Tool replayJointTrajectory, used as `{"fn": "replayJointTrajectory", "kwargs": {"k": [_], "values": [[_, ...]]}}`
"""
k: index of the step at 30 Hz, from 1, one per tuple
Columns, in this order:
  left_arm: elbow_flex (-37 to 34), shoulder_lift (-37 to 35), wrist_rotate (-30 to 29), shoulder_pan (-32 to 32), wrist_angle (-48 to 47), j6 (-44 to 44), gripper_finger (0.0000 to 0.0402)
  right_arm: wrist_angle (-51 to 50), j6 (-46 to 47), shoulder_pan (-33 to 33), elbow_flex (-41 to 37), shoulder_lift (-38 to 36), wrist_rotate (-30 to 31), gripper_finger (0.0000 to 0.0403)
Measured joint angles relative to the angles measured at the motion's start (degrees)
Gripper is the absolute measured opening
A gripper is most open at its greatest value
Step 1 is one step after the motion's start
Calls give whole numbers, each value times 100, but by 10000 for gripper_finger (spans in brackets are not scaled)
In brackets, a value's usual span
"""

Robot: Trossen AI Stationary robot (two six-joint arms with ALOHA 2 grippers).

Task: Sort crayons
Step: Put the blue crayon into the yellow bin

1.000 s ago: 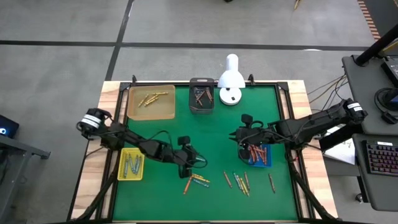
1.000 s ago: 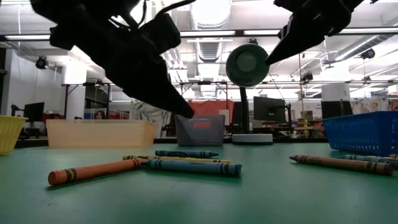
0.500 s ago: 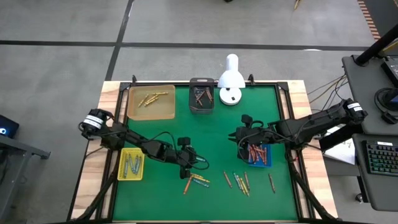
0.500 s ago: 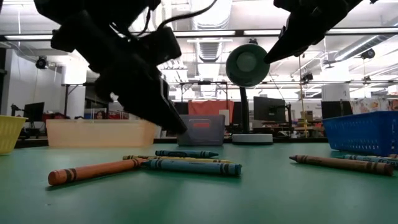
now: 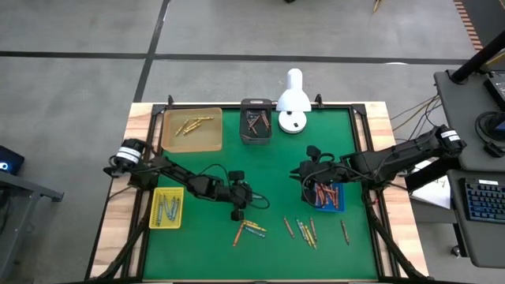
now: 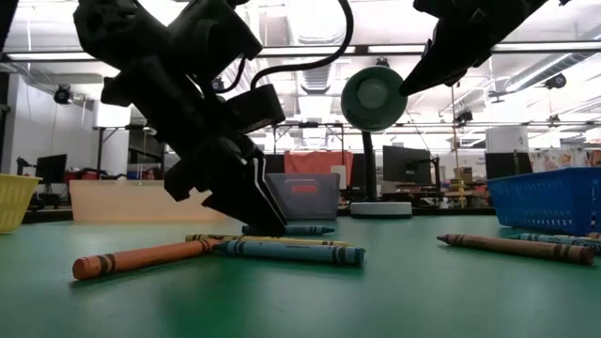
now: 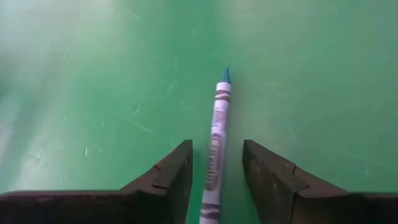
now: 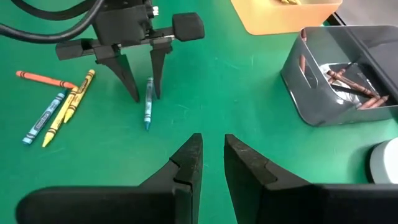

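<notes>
Blue paper-wrapped crayon (image 7: 215,146), lying flat.

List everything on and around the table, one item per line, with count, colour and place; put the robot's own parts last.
table: one, green top, wooden edges.
tan tray: one, far left corner, a few yellowish crayons inside.
grey bin: one, far middle, brown crayons inside.
yellow basket: one, left edge, holds crayons.
blue basket: one, right side, holds red-orange crayons.
lamp: one, white, far edge.
blue crayon: one, lying flat between the left gripper's open fingers.
loose crayons: small cluster, orange, yellow and blue, near middle; another scatter further right, mixed colours.
left gripper: one, dark, lowered over the blue crayon, not closed.
right gripper: one, dark, above the blue basket, fingers slightly apart, nothing held.
</notes>
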Motion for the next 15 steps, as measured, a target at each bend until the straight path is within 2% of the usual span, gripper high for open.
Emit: {"fn": "replayJointTrajectory", "kwargs": {"k": [5,11,15], "values": [[5,95,-55,0,15,-1,96,-4,-62,-1,0,0,2,57],[1,88,-23,-6,-20,-14,11,-4,-63,-1,0,0,2,57],[12,-130,18,-17,-229,-65,8,-2,-63,-1,0,0,2,57]]}}
